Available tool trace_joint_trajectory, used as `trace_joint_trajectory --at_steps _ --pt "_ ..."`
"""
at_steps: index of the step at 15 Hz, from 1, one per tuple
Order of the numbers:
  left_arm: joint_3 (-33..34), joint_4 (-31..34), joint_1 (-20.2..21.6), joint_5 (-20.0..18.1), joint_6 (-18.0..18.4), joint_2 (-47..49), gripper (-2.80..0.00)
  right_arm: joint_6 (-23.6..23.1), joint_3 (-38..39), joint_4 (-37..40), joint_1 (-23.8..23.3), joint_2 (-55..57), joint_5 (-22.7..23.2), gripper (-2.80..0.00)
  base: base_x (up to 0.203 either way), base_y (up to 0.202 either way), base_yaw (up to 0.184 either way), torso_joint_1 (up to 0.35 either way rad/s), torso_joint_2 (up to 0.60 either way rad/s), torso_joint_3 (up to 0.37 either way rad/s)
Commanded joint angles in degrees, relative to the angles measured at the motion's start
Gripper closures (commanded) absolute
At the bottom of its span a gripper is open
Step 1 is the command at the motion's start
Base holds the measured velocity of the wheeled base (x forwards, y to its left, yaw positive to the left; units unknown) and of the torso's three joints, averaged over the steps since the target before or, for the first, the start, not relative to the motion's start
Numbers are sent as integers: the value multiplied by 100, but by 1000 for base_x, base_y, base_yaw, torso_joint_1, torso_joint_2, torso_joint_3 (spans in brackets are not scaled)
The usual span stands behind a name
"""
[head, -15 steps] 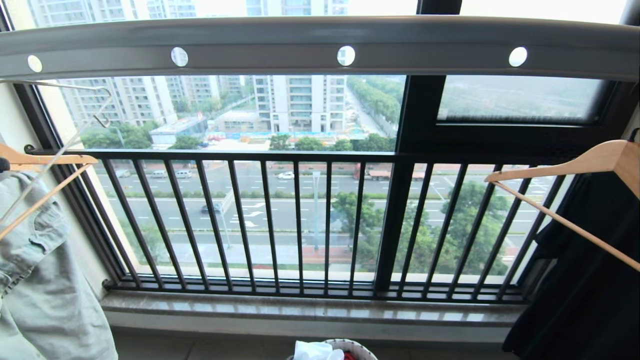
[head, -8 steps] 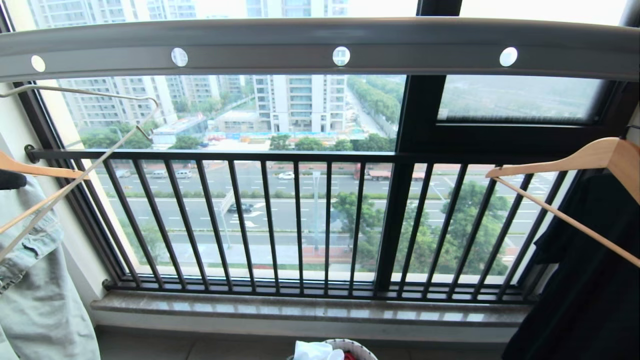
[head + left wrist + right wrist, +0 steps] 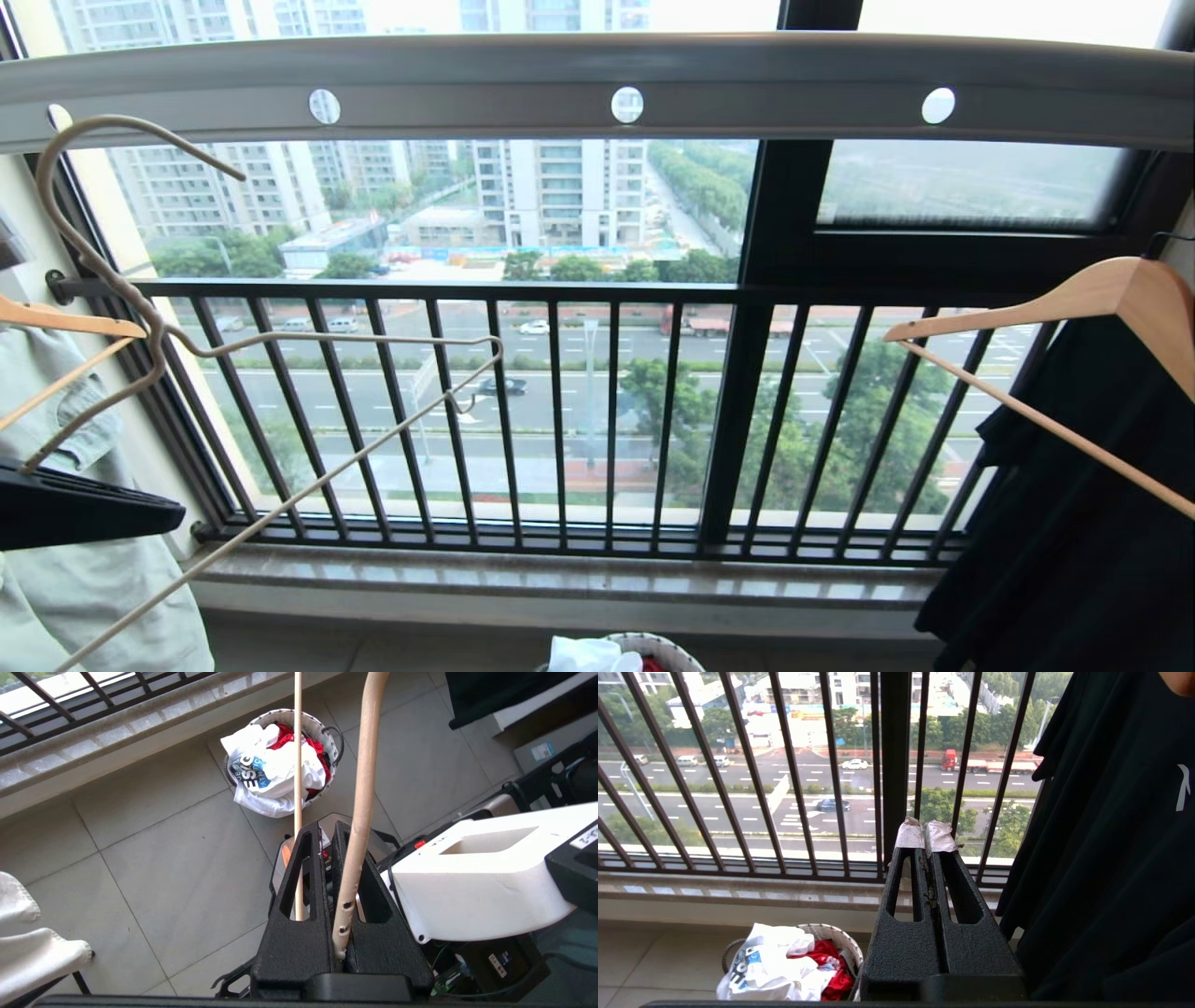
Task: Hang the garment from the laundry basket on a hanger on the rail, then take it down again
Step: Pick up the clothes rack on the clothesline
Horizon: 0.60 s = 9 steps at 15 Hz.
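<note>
Cream-white wire hanger point(image 3: 177, 345): now swinging clear below the grey holed metal rail point(image 3: 597, 89), no longer hooked there.
Left gripper point(image 3: 327, 858): jaws clenching the hanger.
White T-shirt point(image 3: 273, 772): lying in the round woven laundry basket point(image 3: 327, 732), under the rail, awaiting pickup.
Right gripper point(image 3: 927, 847): parked, jaws closed on nothing.

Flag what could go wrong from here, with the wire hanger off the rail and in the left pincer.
1. The left pincer pinches only one end of the hanger, which juts out long and tilted; it could swivel or slip.
2. The hanger's free end hangs in the air in front of the window railing; its notch hook might snag a bar.
3. The garment lies crumpled in the laundry basket over red fabric, which might lift too.
</note>
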Motion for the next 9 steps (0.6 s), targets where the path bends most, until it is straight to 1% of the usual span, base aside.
trace_joint_trajectory --at_steps 1,2,3,6,7,9 --pt "386 29 -37 -329 699 97 0 -1 0 0 2 7 0 0 0 0 0 0 0 0" --pt "453 29 -37 -415 874 142 0 -1 0 -7 0 7 0 0 0 0 0 0 0 0" --pt "533 29 -37 -482 1124 219 0 -1 0 0 0 7 0 0 0 0 0 0 0 0" --pt "1086 12 -32 -768 2168 382 0 -1 0 0 2 7 0 0 0 0 0 0 0 0" --pt "1225 -12 -29 -874 2441 529 0 -1 0 -7 2 7 0 0 0 0 0 0 0 0" --pt "1238 -27 -29 -997 2705 799 0 -1 0 0 2 7 0 0 0 0 0 0 0 0"
